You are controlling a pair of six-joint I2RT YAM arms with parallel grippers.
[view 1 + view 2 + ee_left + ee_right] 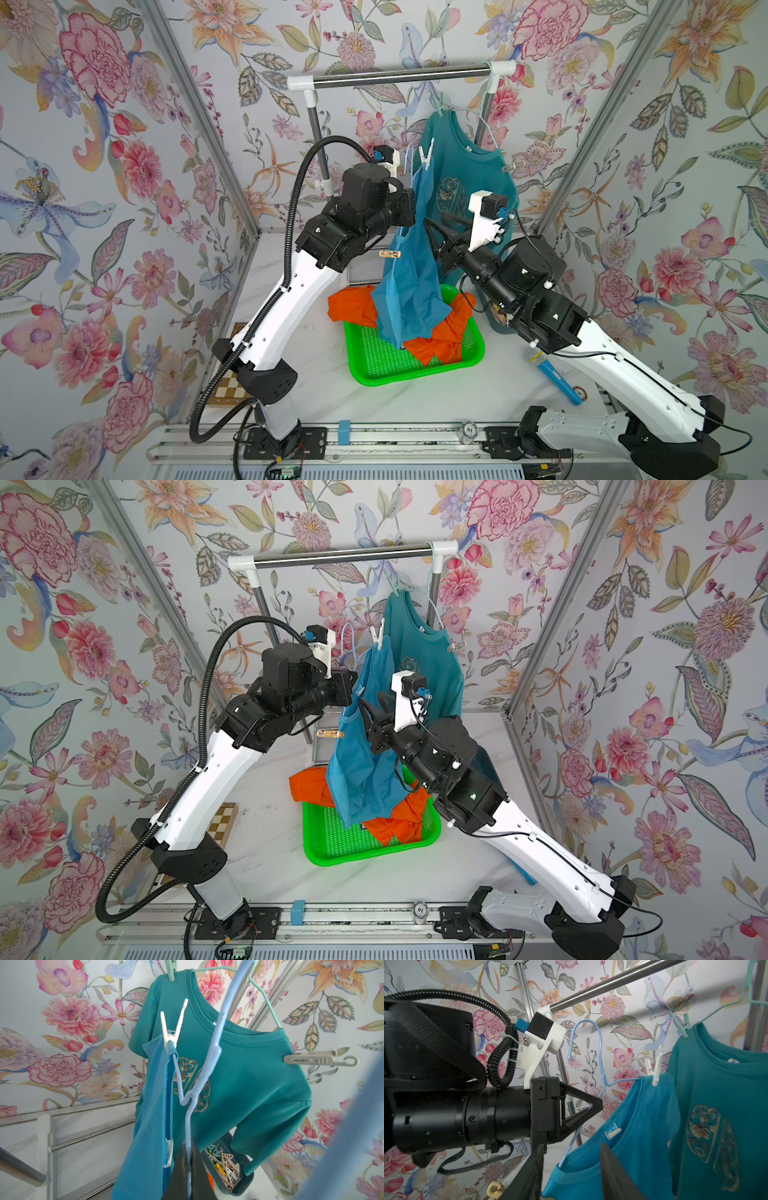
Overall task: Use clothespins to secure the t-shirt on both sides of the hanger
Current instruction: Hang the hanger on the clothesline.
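Progress looks about half made, by our reading. The left gripper [592,1106] is pressed together on the pale-blue wire hanger [216,1051], holding it tilted in the air in front of the steel rail [399,77]. The bright-blue cotton t-shirt [409,282] hangs from that hanger. A white plastic clothespin [170,1040] bites shirt and wire at the raised shoulder, so we count that side as done. At the lowered shoulder the right gripper [573,1147] has its jaws apart beside the fabric, and we see nothing pinched in them. A beige clothespin [390,253] shows at that lower edge of the shirt, but we cannot tell whether it is clipped on. If it is not, the second pin is what is left. Spare mixed-colour clothespins [225,1164] lie in a dark-teal tub [248,1180] close by the teal printed t-shirt [469,178] hanging from the rail.
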